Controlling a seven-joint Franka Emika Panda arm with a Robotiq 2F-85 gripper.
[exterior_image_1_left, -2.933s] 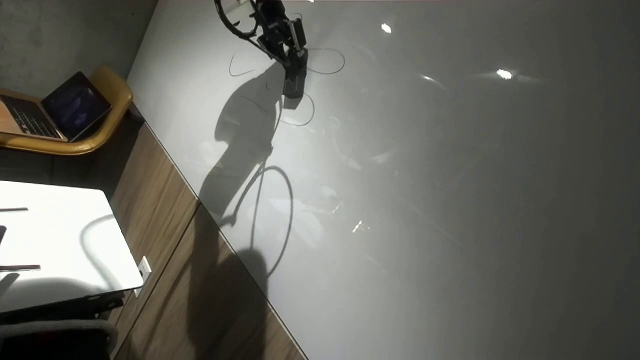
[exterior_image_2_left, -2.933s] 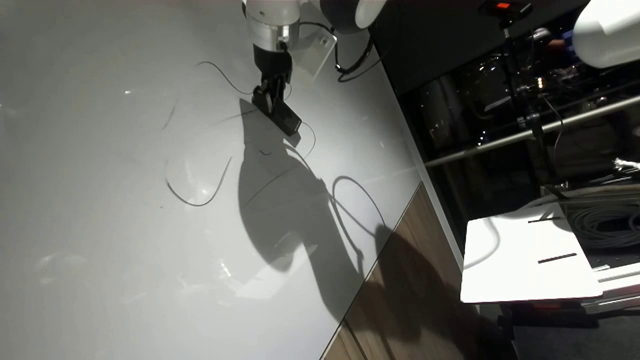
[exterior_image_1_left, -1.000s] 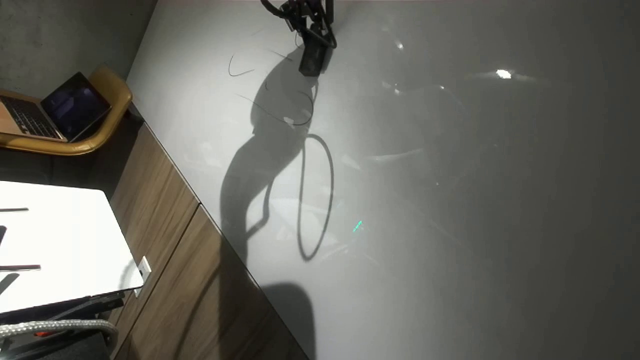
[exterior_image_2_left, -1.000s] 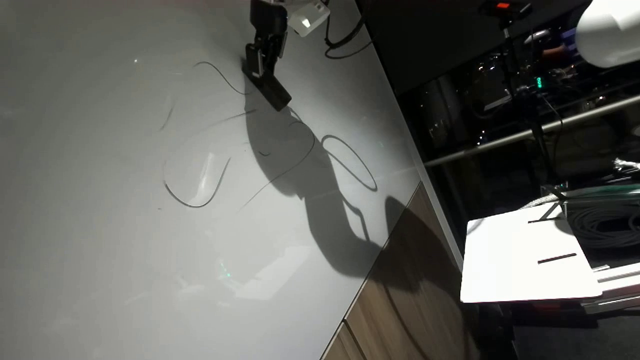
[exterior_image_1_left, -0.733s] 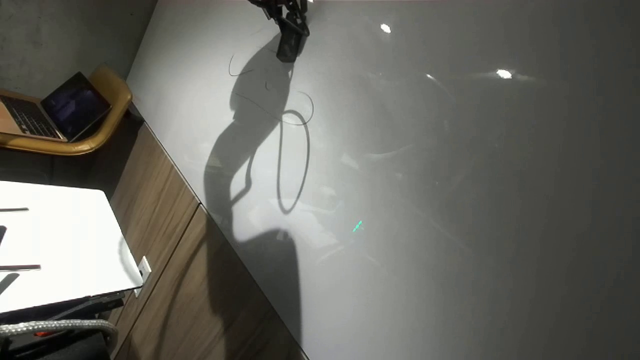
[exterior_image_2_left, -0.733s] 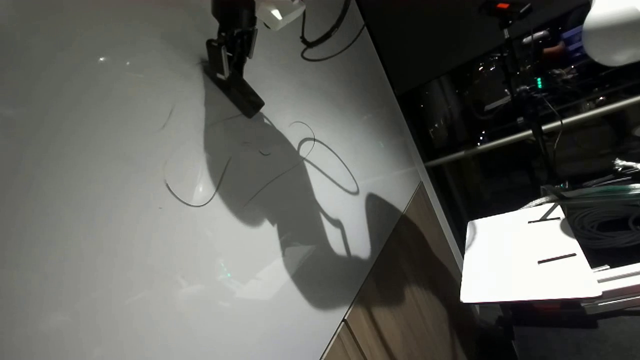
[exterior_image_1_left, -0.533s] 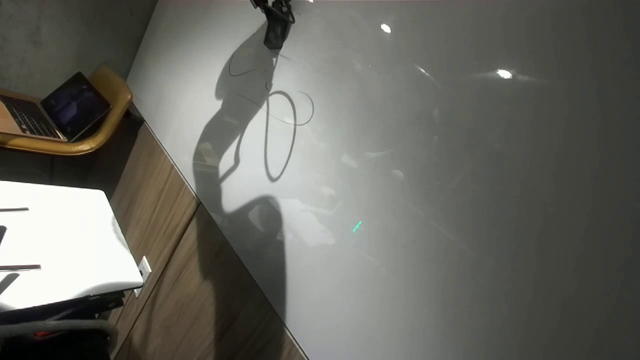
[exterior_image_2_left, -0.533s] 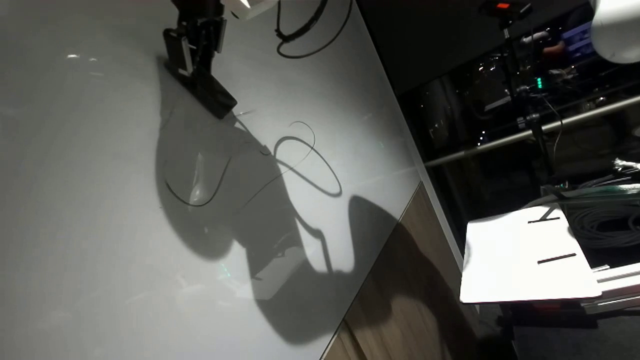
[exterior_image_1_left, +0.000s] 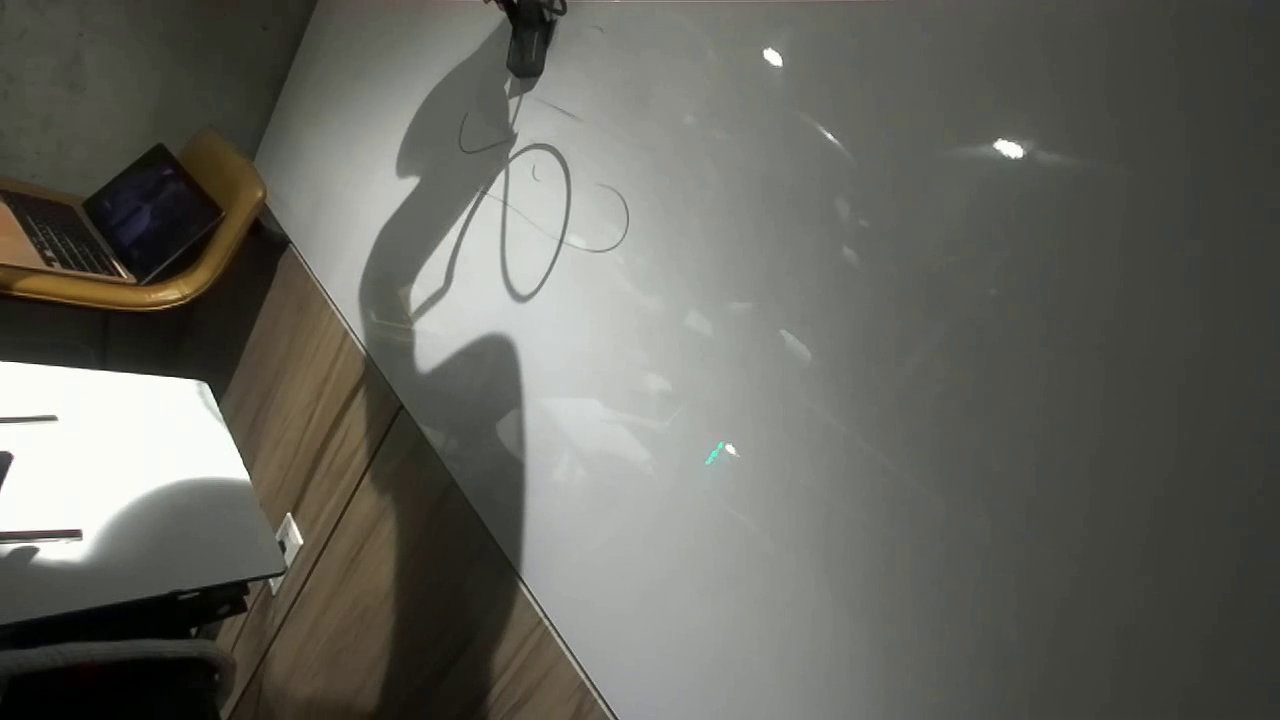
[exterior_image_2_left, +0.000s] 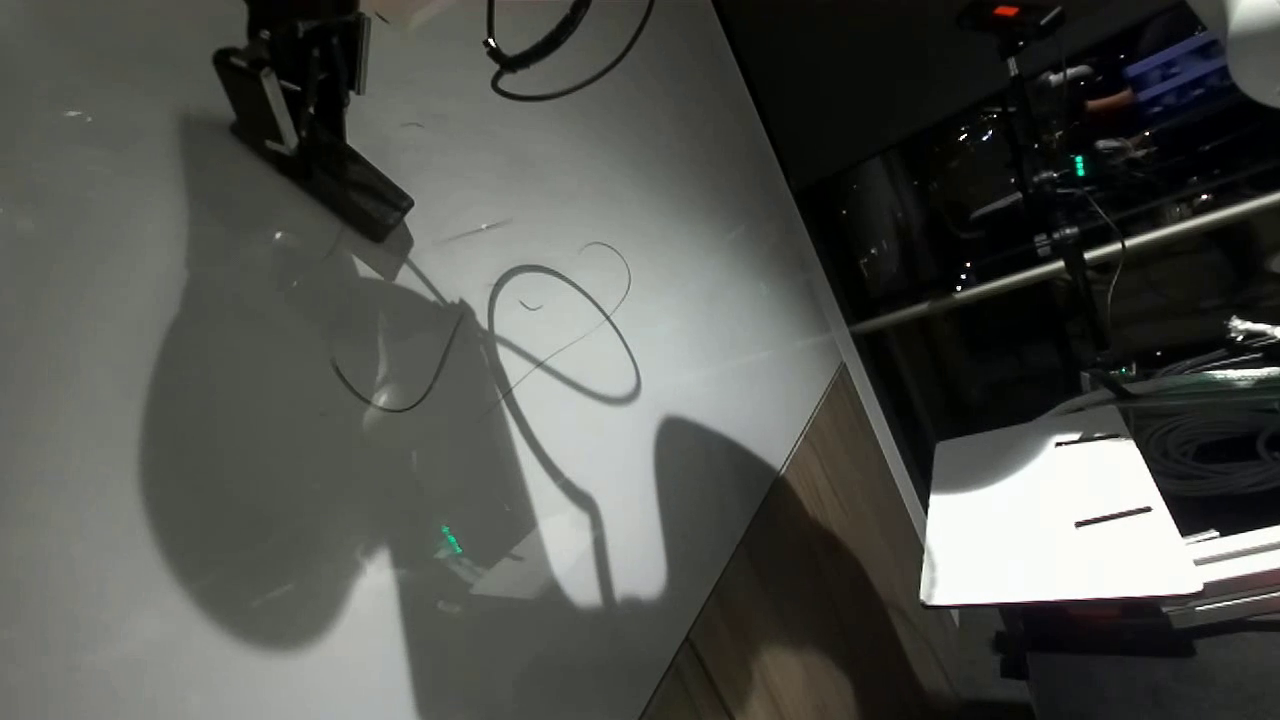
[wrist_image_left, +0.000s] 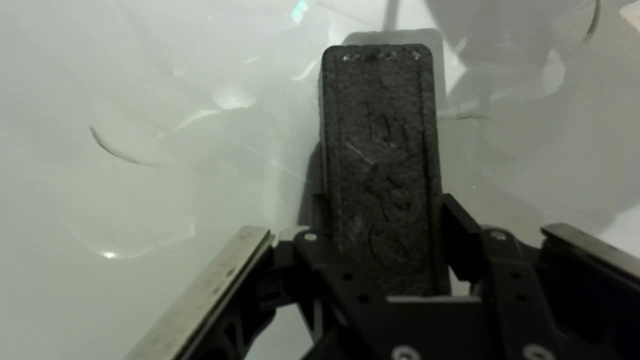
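A dark, felt-like block resembling an eraser (wrist_image_left: 382, 150) fills the space between the fingers of my gripper (wrist_image_left: 384, 215), which is shut on its sides. The block (exterior_image_2_left: 372, 200) lies close along a glossy white board (exterior_image_2_left: 250, 680); whether it touches cannot be told. In an exterior view only the block (exterior_image_1_left: 528, 50) and a little of the gripper show at the top edge. Thin dark curved strokes mark the board, among them a hook-shaped stroke (exterior_image_2_left: 345, 381) and a long curl (exterior_image_1_left: 628, 215). A short stroke (wrist_image_left: 112, 150) lies left of the block in the wrist view.
Wood panelling (exterior_image_1_left: 320, 470) with an outlet (exterior_image_1_left: 290, 540) borders the board. A white flat panel (exterior_image_2_left: 1050, 550) stands beyond it. A laptop (exterior_image_1_left: 155, 215) rests on a tan chair (exterior_image_1_left: 225, 185). A black cable (exterior_image_2_left: 575, 85) loops beside the arm, whose shadow covers part of the board.
The gripper has carried the block left in both exterior views, and upward out of much of one. A curved stroke near the top of the board, visible earlier, is now mostly gone.
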